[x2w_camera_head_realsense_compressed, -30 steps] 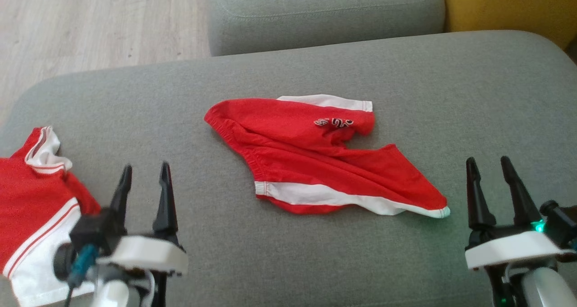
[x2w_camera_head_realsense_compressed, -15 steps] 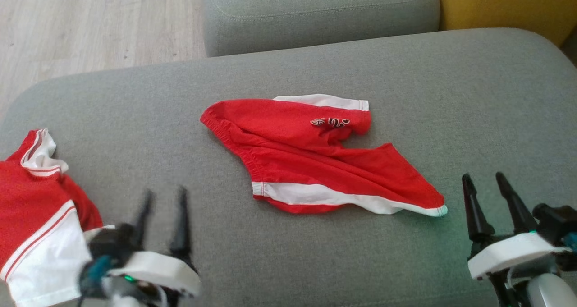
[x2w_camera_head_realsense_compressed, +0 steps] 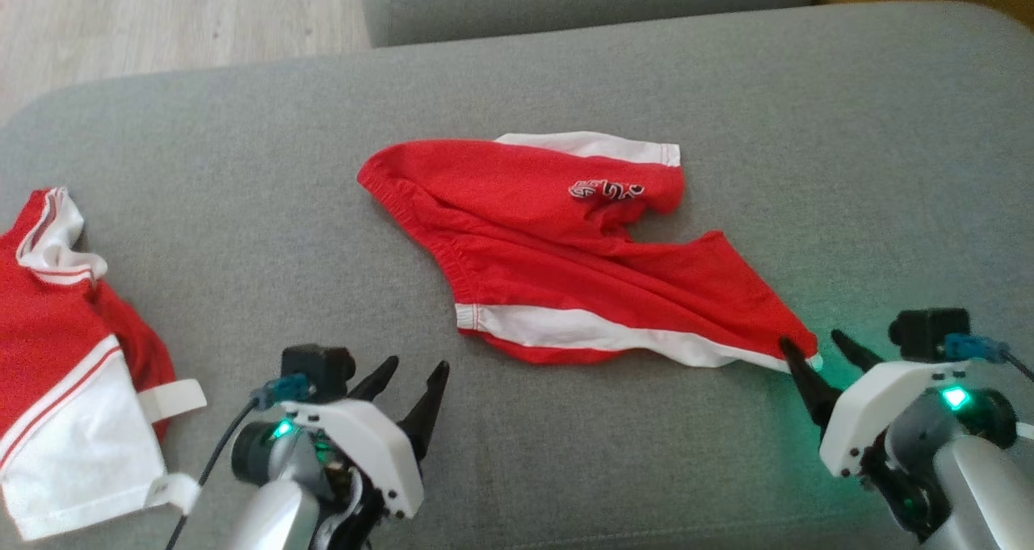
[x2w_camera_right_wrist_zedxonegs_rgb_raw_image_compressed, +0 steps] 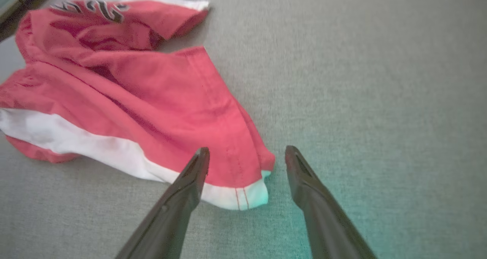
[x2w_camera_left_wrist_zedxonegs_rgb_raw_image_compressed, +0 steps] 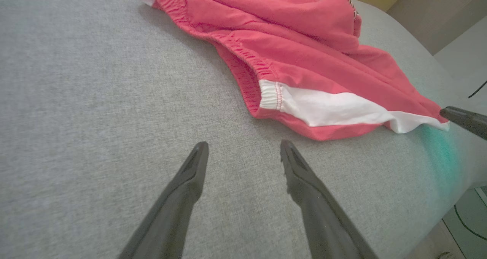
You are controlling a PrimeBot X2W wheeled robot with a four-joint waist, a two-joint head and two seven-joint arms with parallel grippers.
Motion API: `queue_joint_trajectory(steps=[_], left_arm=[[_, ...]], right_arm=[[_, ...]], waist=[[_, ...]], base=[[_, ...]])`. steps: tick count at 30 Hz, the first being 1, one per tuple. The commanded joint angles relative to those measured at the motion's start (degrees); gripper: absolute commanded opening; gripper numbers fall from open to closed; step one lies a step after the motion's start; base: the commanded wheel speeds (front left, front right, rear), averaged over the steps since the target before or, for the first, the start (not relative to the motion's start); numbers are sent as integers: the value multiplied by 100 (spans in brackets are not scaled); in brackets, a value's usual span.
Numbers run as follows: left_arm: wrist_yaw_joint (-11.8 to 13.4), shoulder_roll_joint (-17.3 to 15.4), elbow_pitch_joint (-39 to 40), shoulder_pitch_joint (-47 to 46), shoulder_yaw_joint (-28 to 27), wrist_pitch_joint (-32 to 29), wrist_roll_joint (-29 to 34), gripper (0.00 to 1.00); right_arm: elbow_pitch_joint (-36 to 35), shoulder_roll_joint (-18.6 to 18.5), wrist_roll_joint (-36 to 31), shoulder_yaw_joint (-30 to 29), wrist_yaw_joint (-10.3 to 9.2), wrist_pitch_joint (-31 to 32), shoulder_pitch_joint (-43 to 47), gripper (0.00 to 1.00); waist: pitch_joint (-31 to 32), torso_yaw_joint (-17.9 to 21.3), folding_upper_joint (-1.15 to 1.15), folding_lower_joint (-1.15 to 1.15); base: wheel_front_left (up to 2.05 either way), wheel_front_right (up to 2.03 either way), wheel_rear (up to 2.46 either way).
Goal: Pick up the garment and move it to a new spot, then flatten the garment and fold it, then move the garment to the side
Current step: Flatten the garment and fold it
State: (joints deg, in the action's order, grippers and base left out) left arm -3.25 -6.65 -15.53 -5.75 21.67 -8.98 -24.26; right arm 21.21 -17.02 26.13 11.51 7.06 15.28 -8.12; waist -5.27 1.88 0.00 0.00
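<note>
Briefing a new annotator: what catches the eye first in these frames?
The crumpled red shorts with white side stripes, lying mid-cushion on the grey sofa. Two open grippers flank them: the right hand is poised around their near right corner, and the left hand sits short of the waistband end. A second red-and-white garment lies at the far left edge.

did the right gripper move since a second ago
yes, the right gripper has swung in toward the red shorts: it stood clear to their right, now its open fingers flank their hem corner
</note>
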Motion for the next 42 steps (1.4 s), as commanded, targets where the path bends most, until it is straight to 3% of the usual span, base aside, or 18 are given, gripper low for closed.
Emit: queue_joint_trajectory(steps=[1,19,20,21,22,23,24,31,38,42], left_arm=[[-49,55,31,-394,-116,40,15,100],[-335,298,-1181,-1611,408,376,-243,100],[-346,306,-1261,-1651,449,368,-276,100],[-355,311,-1329,-1688,486,366,-306,97],[-363,315,-1384,-1723,515,381,-328,44],[-369,317,-1431,-1751,541,402,-343,7],[-375,318,-1468,-1770,561,419,-364,0],[-412,88,-1116,-1688,484,564,-815,0],[-421,-471,-194,-1714,465,133,-1206,0],[-422,-624,129,-2069,491,-195,-1425,0]], right_arm=[[-58,-146,101,178,43,105,-170,100],[143,-197,409,546,43,44,-343,100],[156,-200,422,572,43,38,-356,89],[167,-204,437,597,43,31,-370,72],[170,-208,457,629,43,16,-385,45],[169,-214,478,662,43,-10,-399,5],[172,-220,503,694,43,-33,-408,0],[-103,-274,807,686,43,-377,-361,0],[-778,-494,1352,554,43,-283,-288,0],[-1082,-619,1830,568,43,-78,-555,0]], waist=[[-130,-49,0,0],[-416,75,0,0],[-420,87,0,0],[-425,98,0,0],[-427,107,0,0],[-417,115,0,0],[-395,120,0,0],[-93,115,0,0],[54,92,0,0],[-146,75,0,0]], base=[[0,0,0],[0,0,0],[0,0,0],[0,0,0],[0,0,0],[0,0,0],[0,0,0],[0,0,0],[0,0,0],[0,0,0]])
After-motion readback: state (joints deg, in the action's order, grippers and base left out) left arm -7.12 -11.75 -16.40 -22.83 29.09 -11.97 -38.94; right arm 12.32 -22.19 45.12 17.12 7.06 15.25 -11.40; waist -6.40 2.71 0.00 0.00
